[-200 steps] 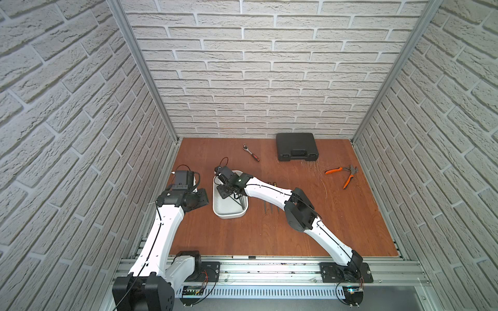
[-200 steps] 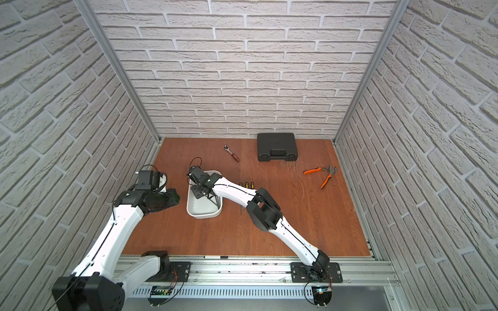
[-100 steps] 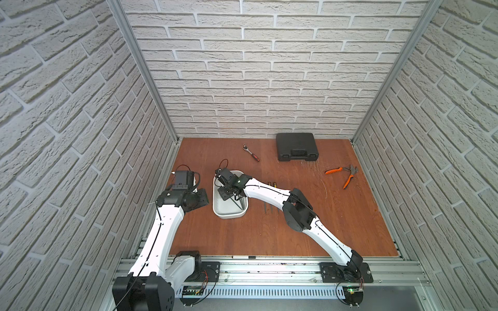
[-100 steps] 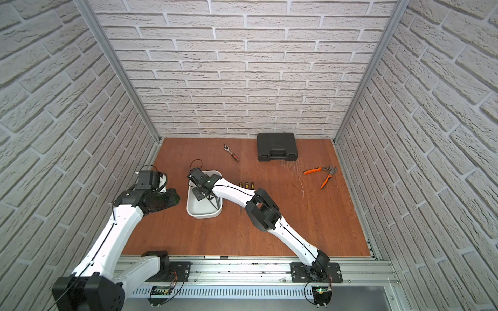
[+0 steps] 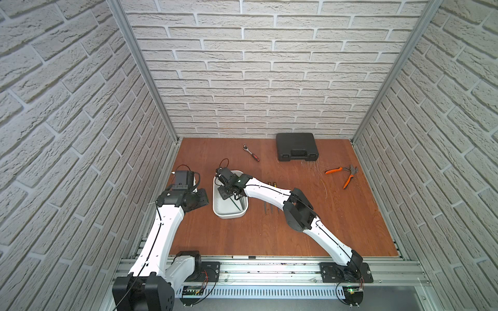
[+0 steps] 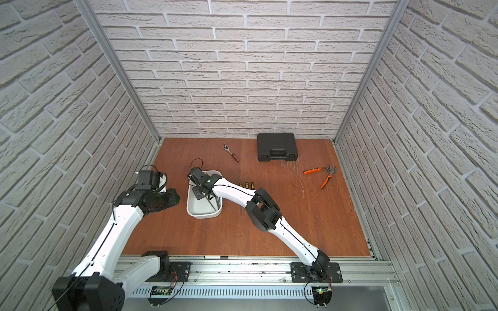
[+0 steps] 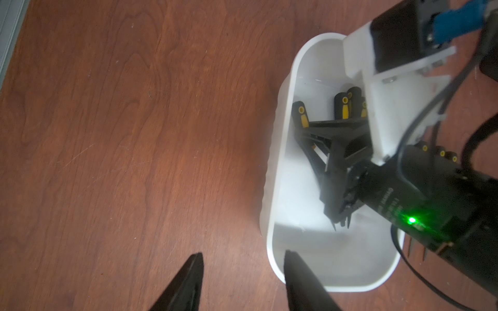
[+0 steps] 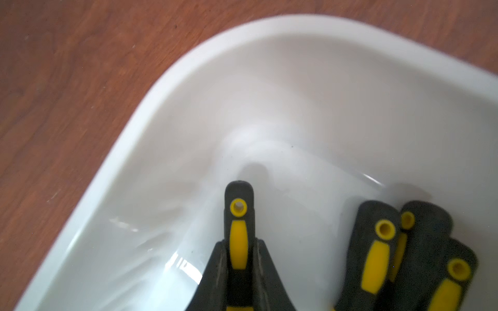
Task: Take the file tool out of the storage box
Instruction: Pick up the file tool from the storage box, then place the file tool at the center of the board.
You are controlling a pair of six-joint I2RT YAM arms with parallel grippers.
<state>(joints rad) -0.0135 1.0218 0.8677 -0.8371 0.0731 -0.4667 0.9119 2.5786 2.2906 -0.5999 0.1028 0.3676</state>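
File tool (image 8: 238, 212) is down in the storage box (image 5: 229, 215), left of table (image 5: 269, 237) centre, right gripper (image 8: 238, 251) pinched on its handle. Left gripper (image 7: 242, 274) hangs spread beside the box. Grasp looks made imo; next needs a straight lift clear of the other files (image 8: 377, 242).

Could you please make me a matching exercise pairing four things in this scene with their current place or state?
Things:
1. right gripper
2. left gripper
3. black tool case
4. orange-handled pliers

Places or states:
A. lying on the table with handles spread
B. open, holding nothing
C. shut on the file tool by its handle, inside the storage box
D. closed, by the back wall

Pairs: 1-C, 2-B, 3-D, 4-A
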